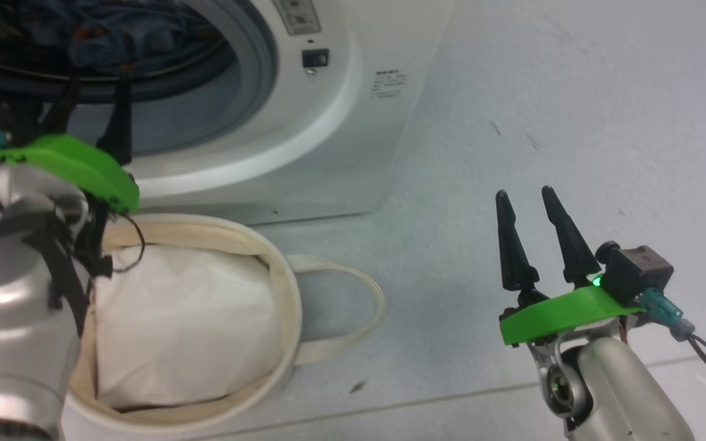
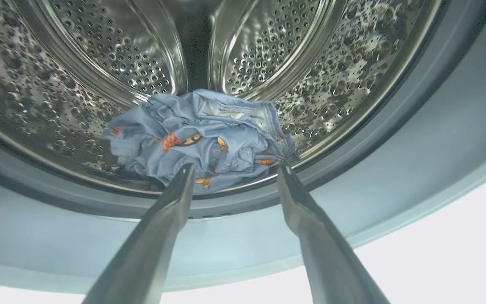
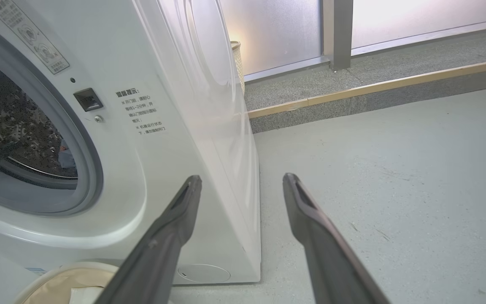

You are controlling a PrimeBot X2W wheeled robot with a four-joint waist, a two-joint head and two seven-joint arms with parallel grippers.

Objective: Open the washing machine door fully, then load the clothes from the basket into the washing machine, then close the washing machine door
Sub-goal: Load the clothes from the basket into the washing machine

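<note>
The washing machine [image 1: 341, 122] stands with its mouth open, and the washing machine door is out of view. A bundle of light-blue clothes [image 2: 201, 135] with orange figures lies at the front of the steel drum [image 2: 99, 55]. My left gripper [image 2: 235, 166] is open at the grey gasket, fingertips just short of the bundle and nothing between them. In the head view the left gripper [image 1: 98, 86] points into the mouth above the basket [image 1: 279, 269]. My right gripper [image 1: 524, 193] hangs open and empty over the floor to the right, also seen as the right gripper [image 3: 242, 178].
The cream basket holds white padding [image 1: 187, 318]; one loop handle [image 1: 353, 306] lies on the floor to its right. The washer's right side panel [image 3: 222, 126] is close to my right fingers. A raised step [image 3: 373, 88] and frosted panels lie beyond the grey floor [image 1: 573, 122].
</note>
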